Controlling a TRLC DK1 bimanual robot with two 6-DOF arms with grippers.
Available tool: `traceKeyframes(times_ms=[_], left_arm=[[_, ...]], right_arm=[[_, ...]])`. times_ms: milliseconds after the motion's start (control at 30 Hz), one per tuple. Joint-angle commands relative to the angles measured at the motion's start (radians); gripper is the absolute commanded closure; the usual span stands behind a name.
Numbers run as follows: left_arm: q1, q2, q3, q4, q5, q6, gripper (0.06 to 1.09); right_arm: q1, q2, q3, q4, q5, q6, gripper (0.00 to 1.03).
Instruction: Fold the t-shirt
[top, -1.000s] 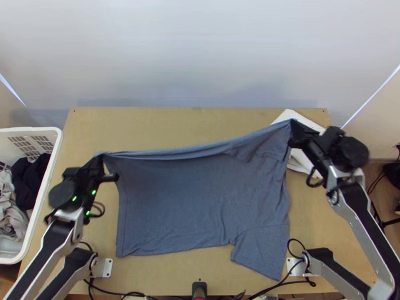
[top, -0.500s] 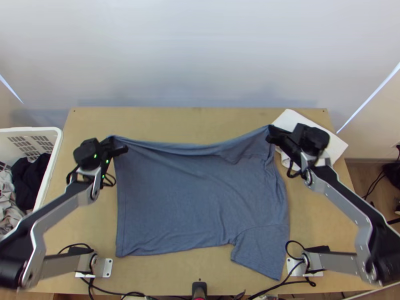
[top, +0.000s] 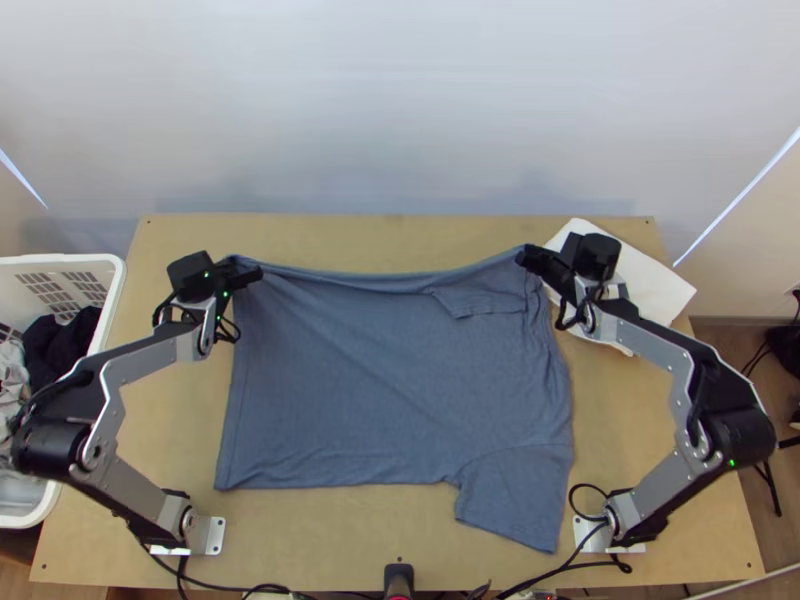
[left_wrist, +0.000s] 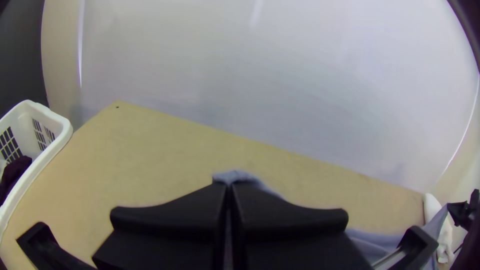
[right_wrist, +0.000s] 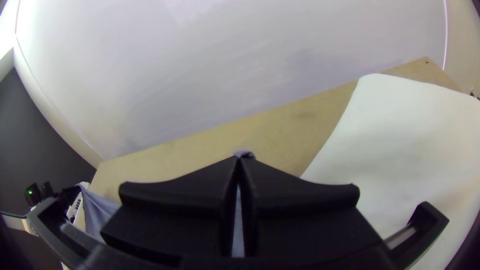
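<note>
Standing at the left edge of the light wooden table (top: 160, 410), the white basket (top: 116, 290) gives you a dark cloth (top: 60, 340) and a pale grey cloth (top: 14, 390), both bunched inside it. Next to it, your left gripper (top: 236, 265) is at the far left corner of the blue-grey t-shirt (top: 370, 400); the left wrist view shows you its two fingers (left_wrist: 175, 215) closed together, with a bit of fabric pinched at their tips. From there the shirt lies across the middle of the table, its body mostly spread toward you, with soft slanting creases running through it. Its far edge is gathered into a narrow fold that dips between the two held corners. Toward the right, you can see a small flap (top: 485, 300) doubled over near that edge, while one short sleeve (top: 515, 500) lies flat at the near right. Your right gripper (top: 525, 256) has the far right corner, its fingers (right_wrist: 300, 200) also closed, with a small tuft of cloth between the tips. Farthest right, a white cloth (top: 655, 285) rests on the table, partly under your right arm in the top view.
</note>
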Motion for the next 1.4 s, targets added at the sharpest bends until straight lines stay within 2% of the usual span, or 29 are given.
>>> traceKeyframes(times_ms=[0,167,467,800,967,1067,1233,1367], left_arm=[[0.015,0.114,0.091,-0.010,0.013,0.011,1.05],[0.015,0.181,0.164,-0.050,0.036,0.036,1.05],[0.002,0.272,0.328,-0.240,0.064,0.073,1.05],[0.012,0.270,0.375,-0.343,0.124,0.100,1.05],[0.025,0.262,0.433,-0.516,0.173,0.099,1.05],[0.043,0.267,0.454,-0.567,0.226,0.096,1.05],[0.063,0.265,0.503,-0.648,0.254,0.085,1.05],[0.061,0.272,0.608,-0.831,0.257,0.082,1.05]], right_arm=[[-0.008,0.105,0.082,0.001,0.029,0.003,1.00],[-0.022,0.154,0.145,-0.013,0.049,0.006,1.00],[-0.025,0.223,0.240,-0.090,0.052,0.011,1.00],[-0.022,0.219,0.249,-0.133,0.052,0.013,1.00],[-0.022,0.189,0.276,-0.286,0.063,0.020,1.00],[-0.024,0.171,0.282,-0.349,0.063,0.029,1.00],[-0.034,0.151,0.299,-0.437,0.066,0.074,1.00],[-0.042,0.160,0.401,-0.631,0.066,0.108,1.00]])
